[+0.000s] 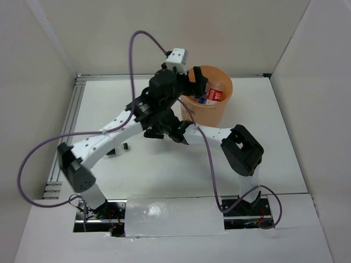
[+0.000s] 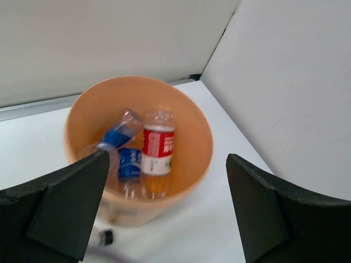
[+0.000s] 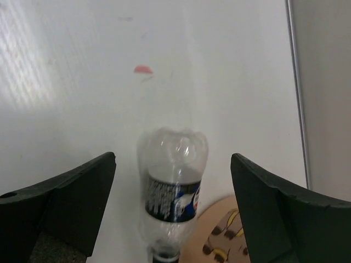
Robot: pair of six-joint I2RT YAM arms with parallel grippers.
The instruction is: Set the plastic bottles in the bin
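The peach-orange bin (image 1: 211, 115) stands at the back of the table. Inside it lie several plastic bottles: one with a red and white label (image 2: 158, 148) and two with blue labels (image 2: 129, 163). My left gripper (image 2: 164, 216) hangs open and empty over the bin's near rim (image 2: 204, 137). Its place in the top view is (image 1: 196, 82). A clear bottle (image 3: 175, 159) with a black, blue and white label lies on the table beside the bin's printed wall (image 3: 222, 241). My right gripper (image 3: 173, 211) is open, its fingers still above and short of that bottle.
White walls close in the table at the back and on both sides. The right arm's elbow (image 1: 241, 149) sits just in front of the bin. A small red speck (image 3: 143, 69) marks the table beyond the bottle. A purple cable (image 1: 131, 60) loops above the left arm.
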